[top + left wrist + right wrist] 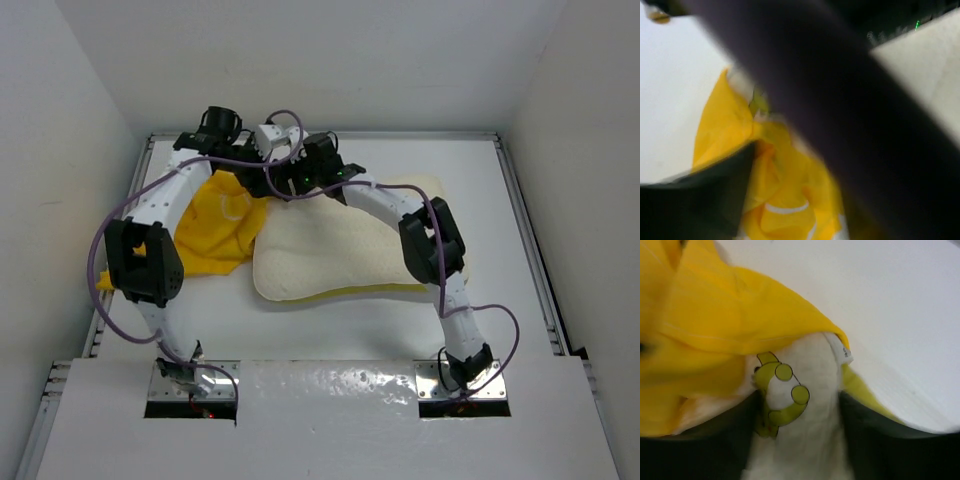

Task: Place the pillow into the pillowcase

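The cream-white quilted pillow (340, 250) lies in the middle of the table. The yellow pillowcase (222, 225) lies bunched at its left end. Both grippers meet at the pillow's far-left corner. My right gripper (800, 415) is open around that pillow corner (805, 440), which carries the yellow-green mark (777, 395), and pillowcase fabric (725, 315) drapes over the corner's tip. My left gripper (790, 200) is open above the bunched pillowcase fabric (785, 190). A blurred dark cable hides its right finger. In the top view the left gripper (250, 172) and right gripper (272, 188) sit side by side.
White walls enclose the table on the left, back and right. Purple cables loop off both arms above the pillow. A metal rail (525, 230) runs along the table's right side. Bare tabletop (330, 330) lies in front of the pillow.
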